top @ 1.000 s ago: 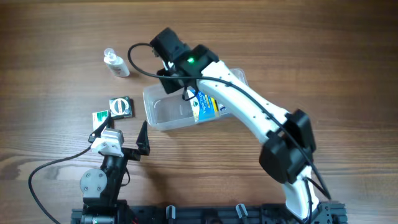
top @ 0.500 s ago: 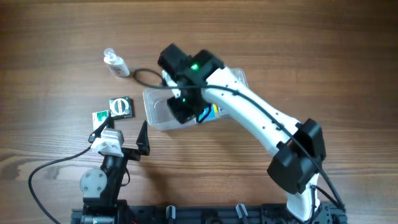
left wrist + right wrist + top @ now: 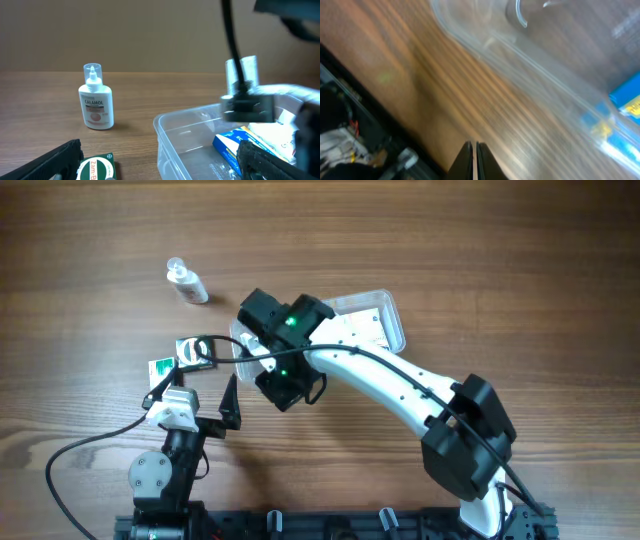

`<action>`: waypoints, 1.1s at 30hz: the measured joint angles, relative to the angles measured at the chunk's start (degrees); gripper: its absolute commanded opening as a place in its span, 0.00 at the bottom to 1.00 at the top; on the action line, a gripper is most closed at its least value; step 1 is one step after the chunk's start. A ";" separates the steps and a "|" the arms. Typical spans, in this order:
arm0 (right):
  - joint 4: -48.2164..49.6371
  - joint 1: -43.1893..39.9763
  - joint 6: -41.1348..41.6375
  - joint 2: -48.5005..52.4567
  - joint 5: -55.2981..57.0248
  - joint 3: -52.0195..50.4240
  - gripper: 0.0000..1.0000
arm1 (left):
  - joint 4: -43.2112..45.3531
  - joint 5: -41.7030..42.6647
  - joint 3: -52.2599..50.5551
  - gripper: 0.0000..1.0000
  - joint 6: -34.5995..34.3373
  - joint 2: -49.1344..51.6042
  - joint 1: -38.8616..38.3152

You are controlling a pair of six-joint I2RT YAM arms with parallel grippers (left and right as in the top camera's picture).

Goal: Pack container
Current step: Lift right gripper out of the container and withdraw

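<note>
The clear plastic container [image 3: 388, 312] lies mid-table, mostly hidden under my right arm in the overhead view. In the left wrist view its near corner [image 3: 172, 145] shows a blue box [image 3: 235, 146] inside. My right gripper [image 3: 291, 390] is shut and empty, over the wood just in front of the container's near-left wall; its fingers [image 3: 473, 161] are pressed together beside the blurred wall [image 3: 520, 57]. My left gripper [image 3: 196, 396] is open and empty by the front edge, its fingers [image 3: 160, 170] spread wide.
A white Calamol bottle [image 3: 187, 282] [image 3: 96, 105] stands at the far left. Two green boxes [image 3: 195, 352] [image 3: 160, 368] lie left of the container, one close to my left finger [image 3: 95, 170]. A black cable loops over the container's left end.
My right gripper has swung from above the container's far-left part toward the front, off the container's near wall. The left arm has not moved.
</note>
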 measured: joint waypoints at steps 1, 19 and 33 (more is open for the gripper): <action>1.84 0.02 -0.15 0.04 0.02 -1.05 0.04 | 0.00 0.00 0.00 1.00 0.00 0.00 0.00; 19.65 -1.18 -1.09 0.09 14.91 -1.77 0.07 | 0.00 0.00 0.00 1.00 0.00 0.00 0.00; 18.36 -13.97 1.70 -9.99 12.24 5.86 0.90 | 0.00 0.00 0.00 1.00 0.00 0.00 0.00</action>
